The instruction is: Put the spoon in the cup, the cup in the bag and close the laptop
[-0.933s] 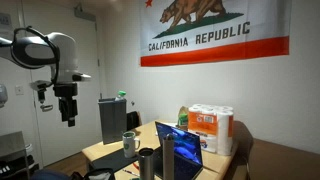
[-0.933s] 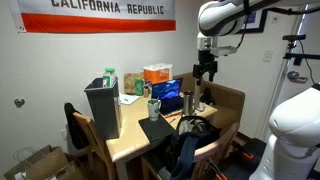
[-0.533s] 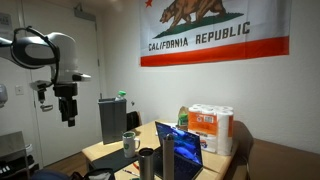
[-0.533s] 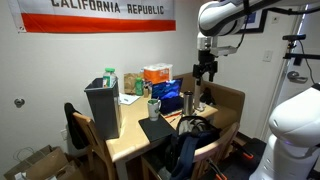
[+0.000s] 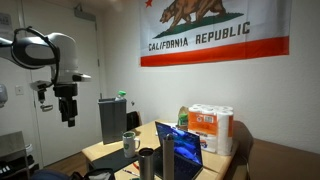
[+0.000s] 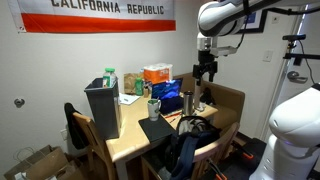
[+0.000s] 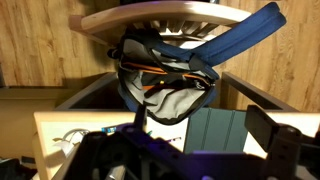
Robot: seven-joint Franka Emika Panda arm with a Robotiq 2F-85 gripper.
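Observation:
The laptop [image 5: 180, 150] stands open on the table, its blue screen lit; it also shows behind the mug [image 6: 168, 95]. A short dark cup [image 5: 147, 163] stands in front of it, beside a taller dark cylinder [image 5: 167, 155]. The boxy dark grey bin [image 5: 112, 120] stands upright at the table's far end, and near the table's corner [image 6: 103, 108]. The spoon is too small to make out. My gripper [image 5: 68, 108] hangs open and empty high above the table's edge [image 6: 205, 72]. In the wrist view the gripper [image 7: 200, 128] holds nothing between its fingers [image 7: 272, 135].
A pale grey handled mug [image 5: 130, 143] stands between bin and laptop. Paper towel rolls [image 5: 210, 128] sit at the back. A backpack with blue straps [image 7: 160, 75] lies on a chair below the gripper, by a dark green folder [image 7: 215, 130]. Chairs surround the table [image 6: 130, 145].

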